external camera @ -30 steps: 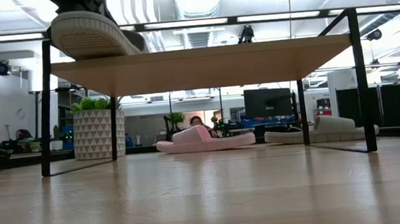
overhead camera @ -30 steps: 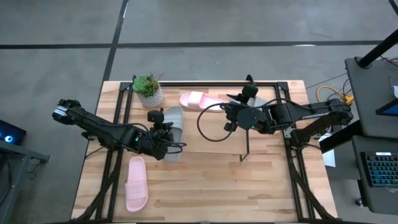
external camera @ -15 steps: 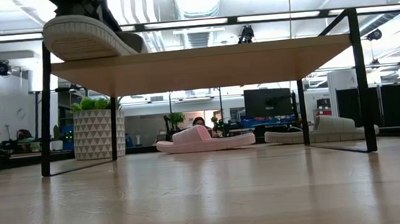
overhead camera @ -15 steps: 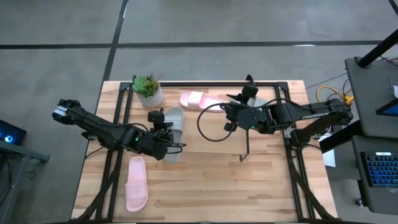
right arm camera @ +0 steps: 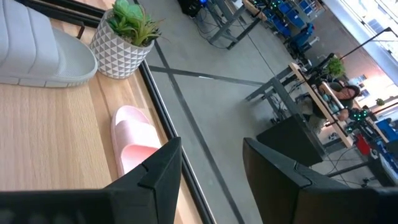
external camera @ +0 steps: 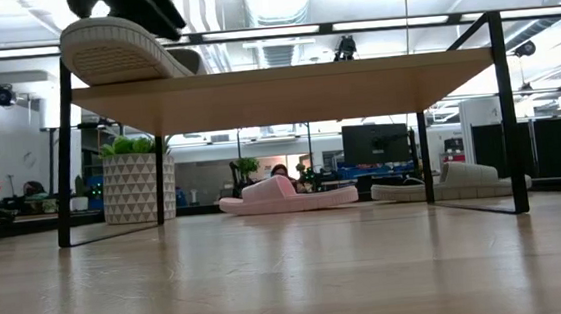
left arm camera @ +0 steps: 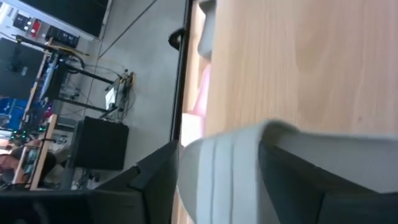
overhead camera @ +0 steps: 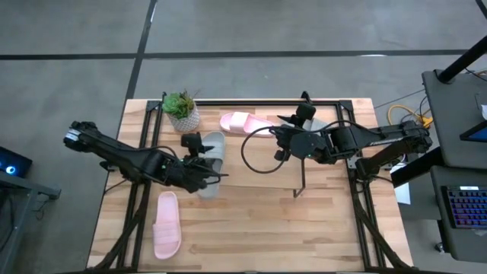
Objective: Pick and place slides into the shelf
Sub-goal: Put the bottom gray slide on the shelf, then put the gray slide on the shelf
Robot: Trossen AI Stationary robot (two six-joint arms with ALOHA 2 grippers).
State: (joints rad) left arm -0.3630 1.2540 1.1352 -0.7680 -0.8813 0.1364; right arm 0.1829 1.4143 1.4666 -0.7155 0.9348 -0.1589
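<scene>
Slides of soft moulded foam are the business here; the grey slip-on sandal with a wide ribbed strap (overhead camera: 211, 162) sits at the nine o'clock end of the low shelf of thin black rods and light wooden board (external camera: 285, 88), its heel seeming to overhang that end in the low view; it looks light and squashy, likely to flex if pinched at toe or heel, so the strap seems the soundest hold; the left gripper (overhead camera: 199, 164) is on it from nine o'clock, its dark fingers (left arm camera: 155, 180) astride the strap in the left wrist view, apparently opening to let go of it; the left arm lies long and low across the table from about nine o'clock; a pale pink sandal (overhead camera: 167, 224) waits on the table near seven o'clock, a second pink sandal (overhead camera: 245, 122) near twelve, another grey one (external camera: 448, 181) behind the shelf; a small potted plant in a white patterned pot (overhead camera: 181, 109) stands at eleven o'clock; the right gripper (overhead camera: 283, 141) hangs over the shelf's three o'clock half, fingers spread, holding nothing.
</scene>
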